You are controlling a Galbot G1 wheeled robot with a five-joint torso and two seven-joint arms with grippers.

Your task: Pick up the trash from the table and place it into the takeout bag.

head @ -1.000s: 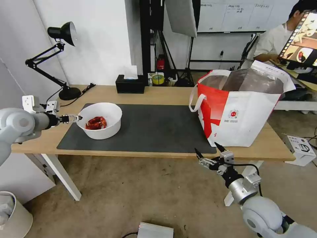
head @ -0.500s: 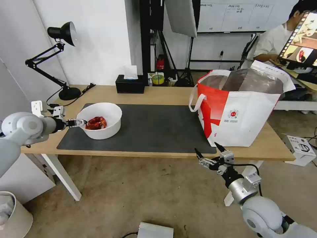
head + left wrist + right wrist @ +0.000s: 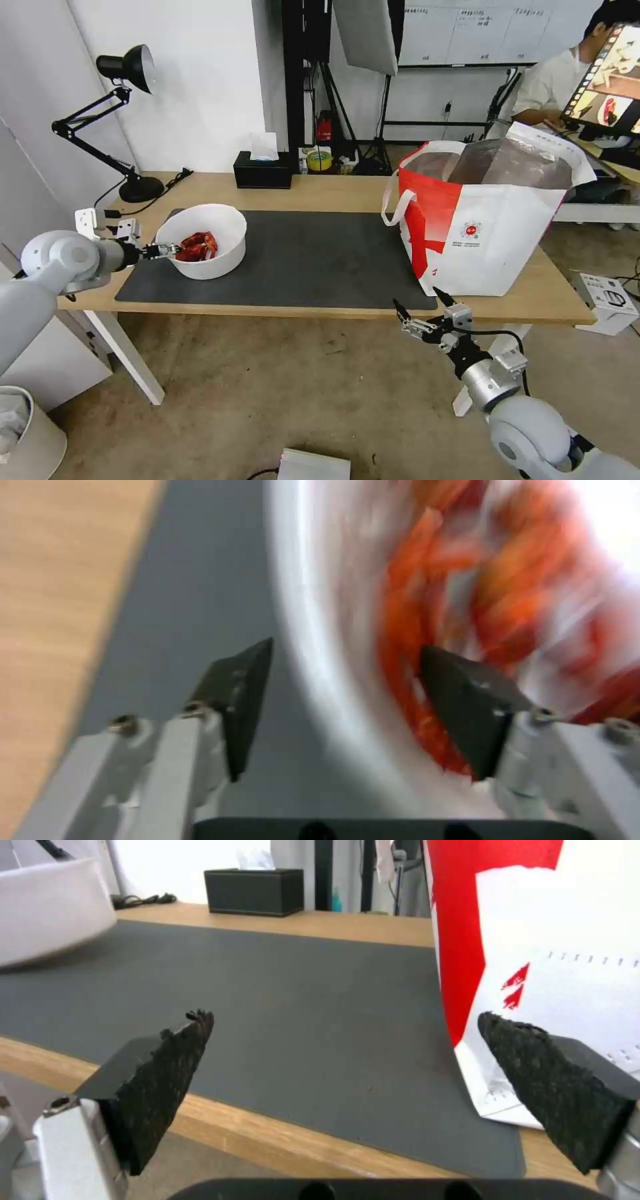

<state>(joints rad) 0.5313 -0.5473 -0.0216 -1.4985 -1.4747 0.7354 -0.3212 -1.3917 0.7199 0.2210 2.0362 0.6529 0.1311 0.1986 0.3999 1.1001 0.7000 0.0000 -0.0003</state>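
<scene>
The white round bowl with red scraps (image 3: 205,241) is seen near the left end of the large dark grey rectangular mat (image 3: 313,257) on the long light-wood worktop (image 3: 333,193). The left gripper (image 3: 172,251) has been brought closer than half a second ago, and its open fingers (image 3: 235,690) are now set astride the bowl's near rim, one outside the wall and one inside by the scraps, not closed on it. The bowl appears slightly shifted and tipped. The right gripper (image 3: 419,310) is held unchanged at the worktop's front edge, jaws spread, before the large boxy white takeout bag with red panels (image 3: 490,217).
</scene>
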